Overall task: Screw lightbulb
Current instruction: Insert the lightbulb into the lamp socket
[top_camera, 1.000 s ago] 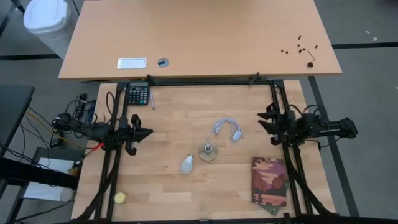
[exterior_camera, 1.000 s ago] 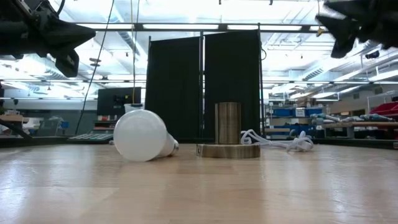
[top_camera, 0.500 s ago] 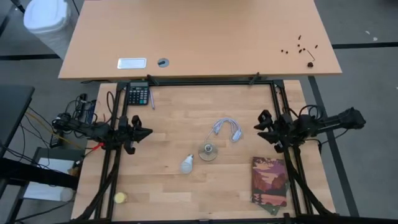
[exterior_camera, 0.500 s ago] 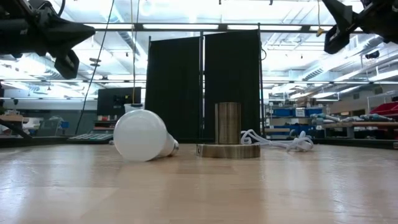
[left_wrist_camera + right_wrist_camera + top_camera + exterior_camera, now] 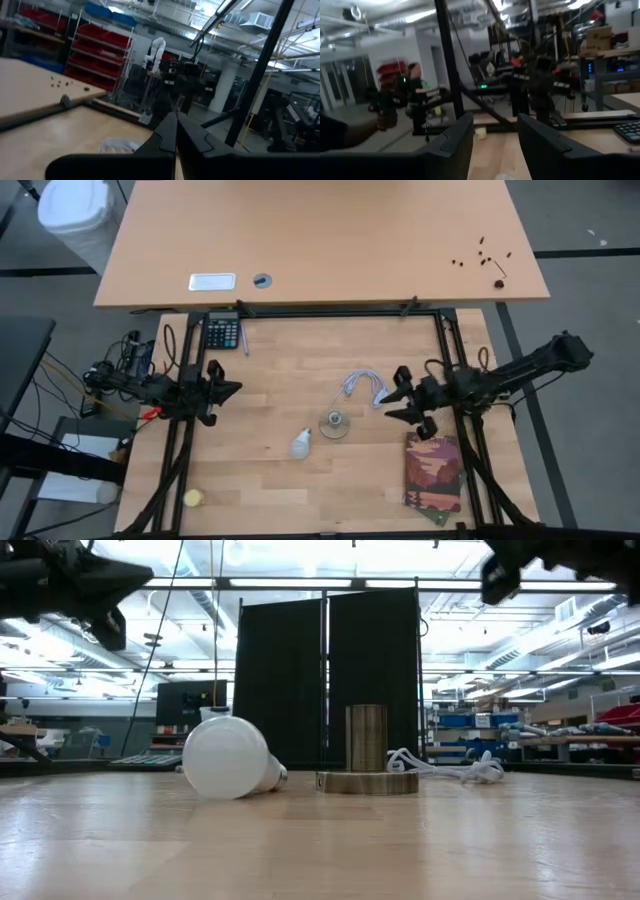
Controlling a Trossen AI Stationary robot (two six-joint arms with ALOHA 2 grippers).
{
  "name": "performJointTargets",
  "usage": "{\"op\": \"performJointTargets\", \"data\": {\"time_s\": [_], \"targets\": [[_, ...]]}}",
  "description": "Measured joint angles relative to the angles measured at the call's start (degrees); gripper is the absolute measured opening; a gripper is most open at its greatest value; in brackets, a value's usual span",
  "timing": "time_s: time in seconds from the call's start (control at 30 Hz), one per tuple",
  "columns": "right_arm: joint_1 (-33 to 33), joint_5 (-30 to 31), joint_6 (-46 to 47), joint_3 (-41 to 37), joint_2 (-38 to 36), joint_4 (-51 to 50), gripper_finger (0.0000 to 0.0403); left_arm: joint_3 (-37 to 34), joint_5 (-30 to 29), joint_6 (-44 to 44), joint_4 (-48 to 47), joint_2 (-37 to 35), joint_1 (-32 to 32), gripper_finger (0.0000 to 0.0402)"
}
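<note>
A light wooden table [image 5: 300,375] fills the work area, with a larger desk [image 5: 320,240] beyond it. A picture book [image 5: 434,472] lies near the right edge, a calculator [image 5: 221,332] at the far left corner. The right gripper [image 5: 396,402], fingers spread apart, hangs above the table beside a coiled white cable [image 5: 364,387]. The left gripper [image 5: 232,389], fingers closed together, waits at the left edge. The brass socket disc [image 5: 334,423] stands mid-table; the lightbulb [image 5: 300,445] lies on its side just beside it, untouched. A small yellow ball [image 5: 193,498] sits at the near left corner.
</note>
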Motion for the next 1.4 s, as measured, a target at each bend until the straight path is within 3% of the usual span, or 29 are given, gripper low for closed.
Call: {"op": "performJointTargets", "data": {"time_s": [0.27,0.5,0.8,0.93,1.17,1.4], "targets": [[0.71,-0.04,-2.40,12.16,14.40,-0.60,0.0162,3.99,1.90,1.54,-0.57,2.95,0.00,0.0015],[0.32,-0.06,-3.18,19.54,21.13,-6.01,0.0162,11.58,1.90,8.63,-1.58,10.84,0.00,0.0015],[0.20,-0.06,-4.86,23.61,26.04,-6.96,0.0162,29.32,-1.44,10.41,-21.42,25.42,0.02,0.0015],[0.34,0.02,-5.49,25.76,28.78,-7.80,0.0162,33.80,-1.87,10.70,-24.75,32.54,0.01,0.0015],[1.30,3.55,-8.38,33.43,33.34,-19.04,0.0162,36.01,-3.11,13.43,-26.50,42.13,0.00,0.0015],[1.27,4.59,-13.66,40.94,37.70,-28.91,0.0162,36.03,-1.73,9.61,-26.22,46.80,-0.85,0.0015]]}}
